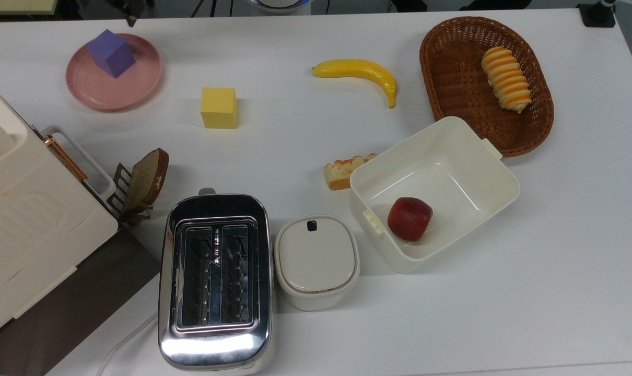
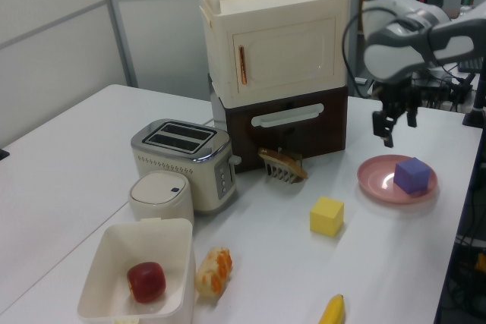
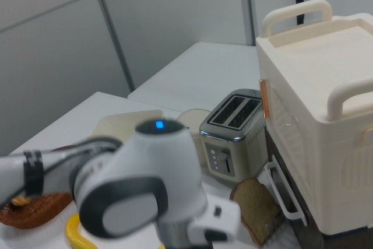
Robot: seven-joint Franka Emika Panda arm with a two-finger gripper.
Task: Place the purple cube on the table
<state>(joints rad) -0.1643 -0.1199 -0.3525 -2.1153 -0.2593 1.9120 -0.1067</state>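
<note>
1. Three views. Top view: purple cube (image 1: 111, 53) sat on the pink plate (image 1: 94, 89), toward its upper-left part, near the top view's upper left corner of the table (image 1: 316, 334). Cube was resting on the plate, not on the tabletop. A dark bit of the gripper (image 1: 129, 12) showed at the top edge, just up and right of the plate, apart from the cube. Yellow cube (image 1: 219, 107) lay on the table to the top view's right of the plate, banana (image 1: 360, 73) further right, wicker basket (image 1: 454, 83) with a striped roll (image 1: 506, 79) at far right. White open box (image 1: 483, 209) held a red apple (image 1: 409, 219); pastry piece (image 1: 342, 171) touched its left corner. Toaster (image 1: 215, 279) and lidded white container (image 1: 316, 261) stood side by side at the bottom; bread slice (image 1: 147, 179) in a small rack near the cream cabinet (image 1: 18, 219).

2. Left view: gripper (image 2: 393, 128) hung above the plate's (image 2: 376, 180) left rim, pointing down, clear of the purple cube (image 2: 413, 174). Fingers looked parted with nothing between them. Cube sat on the plate's right half. Yellow cube (image 2: 326, 216) was on the table (image 2: 68, 157) in front of the plate, well apart from it.

3. Right view: arm's white housing (image 3: 140, 190) filled the foreground. Toaster (image 3: 233, 132), bread slice (image 3: 256, 205) and cream cabinet (image 3: 315, 121) were behind it.
</note>
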